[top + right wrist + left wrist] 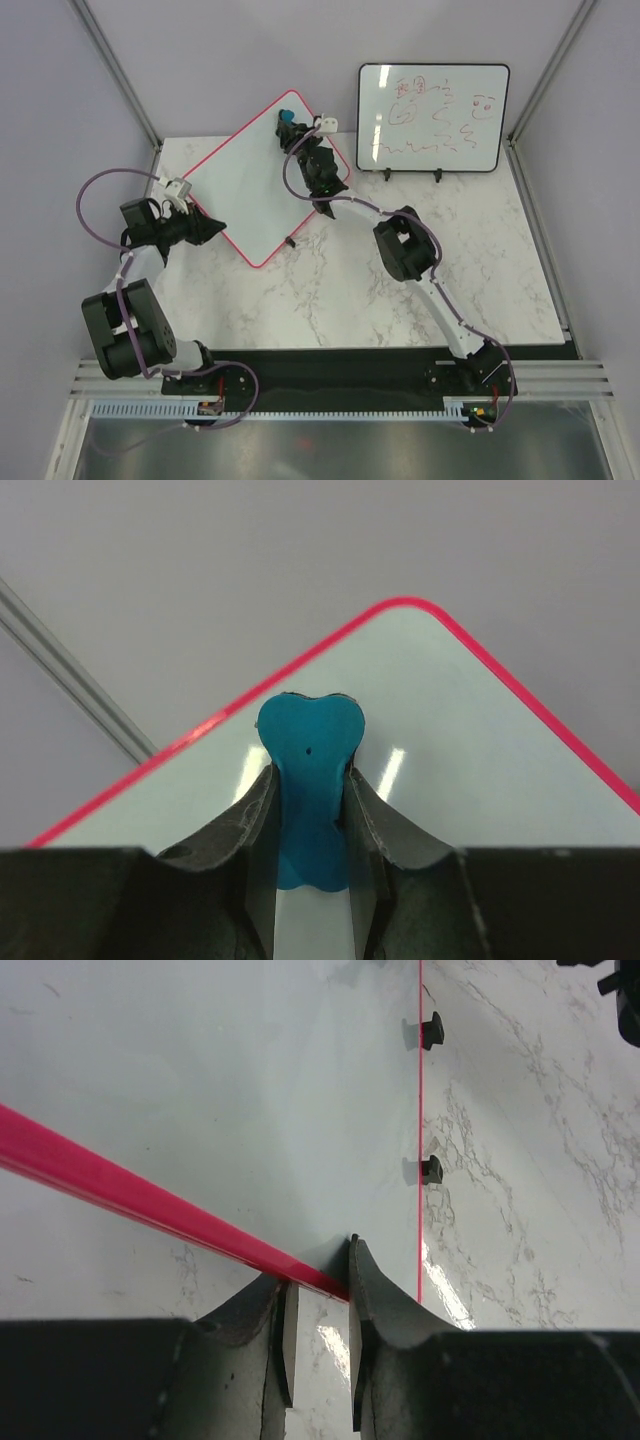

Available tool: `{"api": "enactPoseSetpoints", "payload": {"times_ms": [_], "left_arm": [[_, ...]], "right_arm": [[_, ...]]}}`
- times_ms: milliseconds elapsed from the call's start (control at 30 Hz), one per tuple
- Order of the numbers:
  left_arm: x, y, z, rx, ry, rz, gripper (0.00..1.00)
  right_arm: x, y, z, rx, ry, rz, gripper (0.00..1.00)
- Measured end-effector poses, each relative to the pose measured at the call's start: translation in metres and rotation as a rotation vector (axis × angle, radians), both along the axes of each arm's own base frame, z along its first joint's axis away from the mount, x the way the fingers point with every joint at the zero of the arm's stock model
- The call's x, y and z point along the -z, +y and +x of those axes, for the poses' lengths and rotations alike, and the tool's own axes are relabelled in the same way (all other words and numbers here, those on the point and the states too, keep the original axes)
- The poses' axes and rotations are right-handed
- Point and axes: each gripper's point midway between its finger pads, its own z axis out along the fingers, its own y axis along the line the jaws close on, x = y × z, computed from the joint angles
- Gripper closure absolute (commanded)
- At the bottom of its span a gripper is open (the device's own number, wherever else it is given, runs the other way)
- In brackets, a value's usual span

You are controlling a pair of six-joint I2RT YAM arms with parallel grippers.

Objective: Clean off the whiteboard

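Status: the rectangular whiteboard with the pink-red frame (262, 195) is propped up at a tilt above the white marble tabletop (340, 300), far-left of centre. One rounded corner points at the far wall.

Left gripper (320, 1290) is clamped on the frame at the board's left near edge. Its wrist view shows both fingers pinching the pink strip, so it acts as the anchor.

Right gripper (310, 775) is closed around a small blue eraser with a rounded head (310, 730), sitting at the board's far corner. Can't confirm contact with the surface.

Board surface reads clean in all three views, no blue or red marks visible. The black-framed whiteboard with red scribbles (433, 118) stands upright at far right, well apart, and is not the target.

Judgement: the wipe step looks to be at its tail end, with the eraser at the far limit of a stroke. Next move is probably one check pass toward the near edge, with the left grip on so the board doesn't slide. The eraser should stay inside the frame so it doesn't catch the rim or run off the corner.
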Motion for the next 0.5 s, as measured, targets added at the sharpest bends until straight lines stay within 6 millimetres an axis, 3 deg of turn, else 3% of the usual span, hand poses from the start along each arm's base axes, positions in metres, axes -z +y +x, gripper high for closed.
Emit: {"api": "enactPoseSetpoints", "payload": {"times_ms": [100,267,400,500], "left_arm": [[0.003,0.001,-0.002,-0.01,0.019,-0.012,0.98],[0.0,0.0,0.0,-0.002,-0.003,-0.003,0.98],[0.0,0.0,0.0,-0.002,-0.002,-0.003,0.98],[0.0,0.0,0.0,0.001,-0.005,-0.003,0.98]], "right_arm": [[0.031,-0.01,-0.016,-0.01,0.055,-0.045,1.0],[0.058,-0.027,-0.056,0.006,0.095,-0.083,1.0],[0.056,-0.027,-0.056,0.03,0.097,-0.086,1.0],[0.032,-0.026,-0.035,0.06,0.083,-0.043,1.0]]}}
